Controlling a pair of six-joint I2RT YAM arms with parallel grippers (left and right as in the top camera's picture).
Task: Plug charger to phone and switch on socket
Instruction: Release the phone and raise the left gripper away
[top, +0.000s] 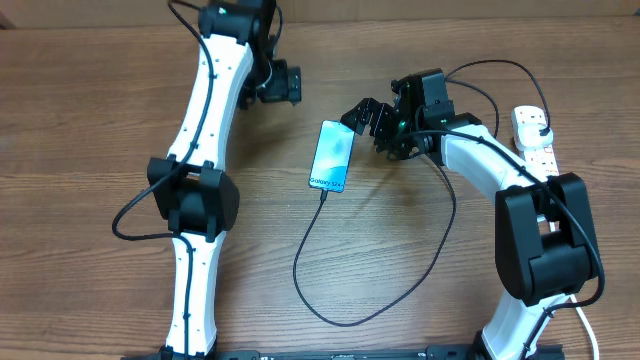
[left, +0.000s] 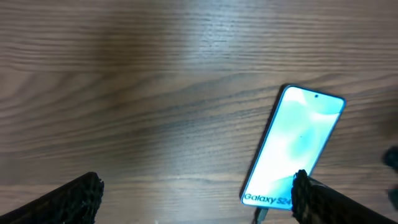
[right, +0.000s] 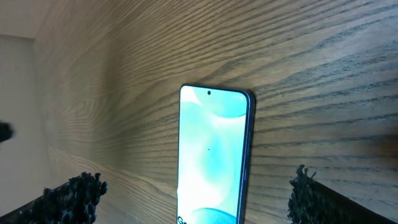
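the phone (top: 331, 157) lies flat and face up on the wooden table (top: 90, 110), between the two arms, its light-blue screen lit. in the left wrist view dark lettering at the screen's lower end reads "galaxy s24" (left: 267, 199); the right wrist view cuts that line off at the frame's bottom edge. no other writing is legible.

the charger (top: 335, 318), a thin black cable, meets the phone's lower end, loops toward the table's near edge, then climbs back under the right arm. whether its tip is fully seated cannot be told.

the socket (top: 533, 140), a white power strip with small red switch marks, sits at the far right, partly covered by the right arm's elbow; its thick white cord (top: 585, 322) trails off at the bottom right.

the left gripper (top: 283, 83) hangs off beyond the phone's top left, fingers spread and grasping nothing. the right gripper (top: 365, 118) hovers just beside the phone's top right corner, fingers likewise released and empty, the phone framed between its fingertips (right: 305, 186).
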